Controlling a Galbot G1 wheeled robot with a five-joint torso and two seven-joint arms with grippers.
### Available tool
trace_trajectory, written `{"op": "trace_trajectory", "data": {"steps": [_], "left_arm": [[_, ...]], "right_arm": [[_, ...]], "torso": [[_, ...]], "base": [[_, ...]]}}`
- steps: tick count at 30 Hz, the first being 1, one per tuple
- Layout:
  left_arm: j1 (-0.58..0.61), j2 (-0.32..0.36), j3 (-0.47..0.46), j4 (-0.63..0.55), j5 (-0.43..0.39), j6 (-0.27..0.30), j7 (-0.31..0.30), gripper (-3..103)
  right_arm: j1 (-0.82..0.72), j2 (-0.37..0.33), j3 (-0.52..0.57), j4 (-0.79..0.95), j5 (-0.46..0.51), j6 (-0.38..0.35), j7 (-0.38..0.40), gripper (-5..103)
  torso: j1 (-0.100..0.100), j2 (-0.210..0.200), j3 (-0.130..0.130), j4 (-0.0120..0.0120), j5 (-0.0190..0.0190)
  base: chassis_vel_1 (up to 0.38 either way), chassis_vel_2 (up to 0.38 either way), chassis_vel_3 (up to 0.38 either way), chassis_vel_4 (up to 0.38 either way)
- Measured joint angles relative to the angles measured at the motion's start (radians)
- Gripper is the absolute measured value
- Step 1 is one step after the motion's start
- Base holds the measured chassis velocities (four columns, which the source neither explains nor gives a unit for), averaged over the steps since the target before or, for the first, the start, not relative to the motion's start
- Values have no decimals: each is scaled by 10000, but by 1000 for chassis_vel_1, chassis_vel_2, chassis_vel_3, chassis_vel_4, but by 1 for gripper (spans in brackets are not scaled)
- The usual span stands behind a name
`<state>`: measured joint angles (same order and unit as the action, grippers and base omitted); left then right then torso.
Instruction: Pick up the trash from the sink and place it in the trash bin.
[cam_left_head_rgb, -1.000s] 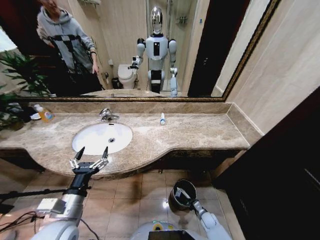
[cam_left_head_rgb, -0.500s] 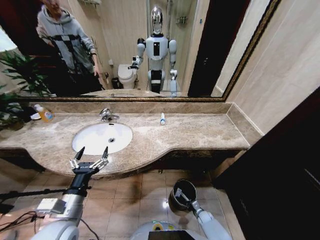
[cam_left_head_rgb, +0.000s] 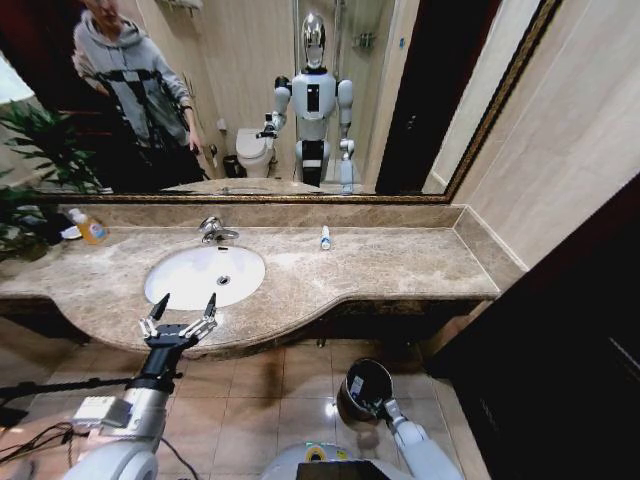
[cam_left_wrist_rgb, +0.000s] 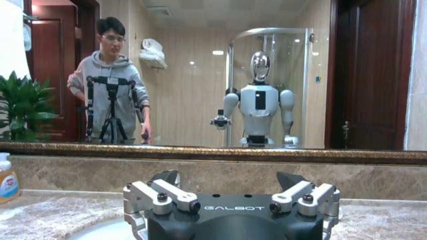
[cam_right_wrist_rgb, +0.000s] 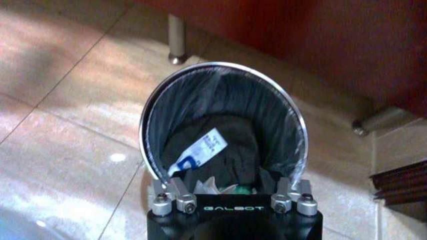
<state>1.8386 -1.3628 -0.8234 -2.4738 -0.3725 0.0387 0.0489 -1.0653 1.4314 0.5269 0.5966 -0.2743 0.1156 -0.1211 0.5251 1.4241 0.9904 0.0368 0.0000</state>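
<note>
A white packet with blue print (cam_right_wrist_rgb: 197, 151) lies inside the round black bin (cam_left_head_rgb: 352, 391), leaning on the dark liner with its long axis slanting up from the near side of the bin toward the far side; beside it, close under the right tool (cam_right_wrist_rgb: 230, 192), sit more crumpled white scraps and a bit of green. The bin has a thin shiny metal rim and stands on glossy tan floor tiles below the desk edge. The right tool hangs at the bin's mouth, and its fingers are opening. One more small white tube with a blue end (cam_left_head_rgb: 325, 237) lies on the mottled brown marble desk (cam_left_head_rgb: 400, 265), to the right of the smooth white oval sink (cam_left_head_rgb: 190, 280) and pointing toward the mirror. The left tool (cam_left_head_rgb: 180, 310) hovers at the front edge of the desk near the sink, its two fingers spread wide and holding nothing.
</note>
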Motion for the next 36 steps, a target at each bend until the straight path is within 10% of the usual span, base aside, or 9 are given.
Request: {"op": "trace_trajectory", "data": {"steps": [9, 26, 36], "left_arm": [[0, 0, 0, -1, 0, 0, -1, 100], [0, 0, 0, 0, 0, 0, 0, 100], [0, 0, 0, 0, 0, 0, 0, 100]], "right_arm": [[-2008, -70, 402, 3740, 1114, -75, 799, 99], [-6567, 541, 1292, 10808, 664, 2027, 875, 100], [-8106, 1152, 744, 14841, 475, 1660, 1045, 100]], "torso": [[0, 1, 0, -1, -1], [-1, 2, -1, -1, -2], [0, 2, 0, -1, -2]], "base": [[0, 0, 0, 0], [0, 0, 0, 0], [0, 0, 0, 0]]}}
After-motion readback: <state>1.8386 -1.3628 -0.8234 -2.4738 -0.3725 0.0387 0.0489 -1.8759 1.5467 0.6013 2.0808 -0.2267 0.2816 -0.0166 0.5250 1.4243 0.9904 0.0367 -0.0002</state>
